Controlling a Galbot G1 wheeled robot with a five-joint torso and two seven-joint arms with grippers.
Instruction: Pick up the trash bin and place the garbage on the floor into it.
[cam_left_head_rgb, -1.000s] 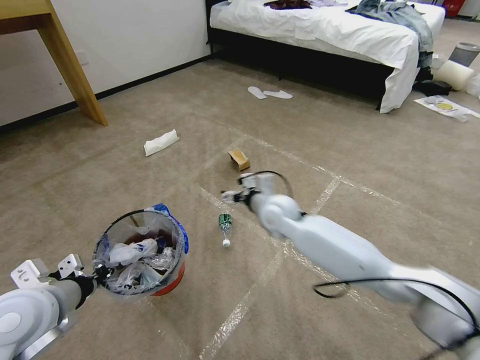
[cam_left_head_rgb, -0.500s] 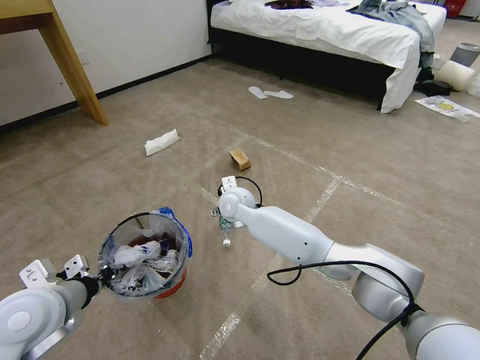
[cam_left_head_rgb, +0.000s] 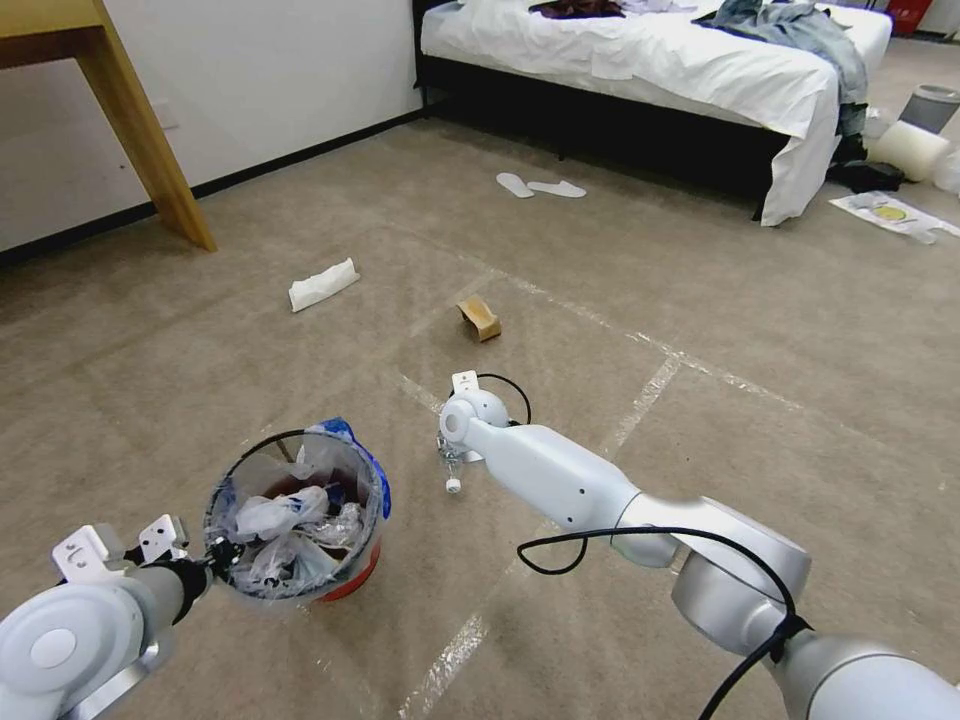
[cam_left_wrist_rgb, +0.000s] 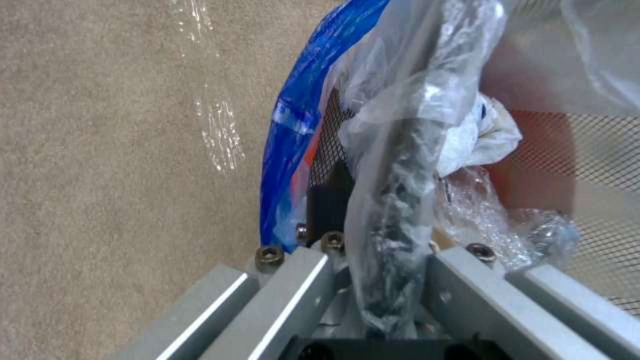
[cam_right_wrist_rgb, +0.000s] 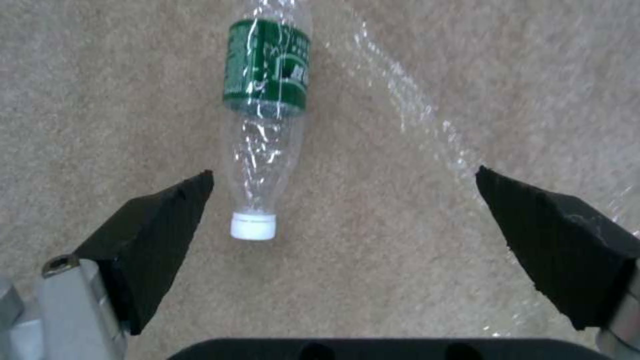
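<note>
The trash bin (cam_left_head_rgb: 296, 520), red-orange with a black rim and a clear liner with a blue edge, hangs low over the floor (cam_left_head_rgb: 700, 300) at the near left, holding white tissues and plastic. My left gripper (cam_left_head_rgb: 212, 553) is shut on its rim; in the left wrist view the fingers (cam_left_wrist_rgb: 293, 285) clamp the liner-wrapped rim (cam_left_wrist_rgb: 400, 190). My right arm (cam_left_head_rgb: 545, 470) reaches down over a green-labelled bottle (cam_right_wrist_rgb: 267, 70) lying on the carpet. The right gripper (cam_right_wrist_rgb: 343, 172) is open just above it, the neck and white cap (cam_left_head_rgb: 453, 486) lying near one finger.
More garbage lies farther out: a brown carton (cam_left_head_rgb: 480, 318) and a white tissue (cam_left_head_rgb: 322, 284). White slippers (cam_left_head_rgb: 540, 186) sit before the bed (cam_left_head_rgb: 640, 60). A wooden table leg (cam_left_head_rgb: 140, 130) stands far left. A grey bin (cam_left_head_rgb: 930, 105) and a cream-white bin (cam_left_head_rgb: 905, 148) are at the far right.
My right arm has come down to just over the bottle. The left arm and bin have drifted slightly right and nearer.
</note>
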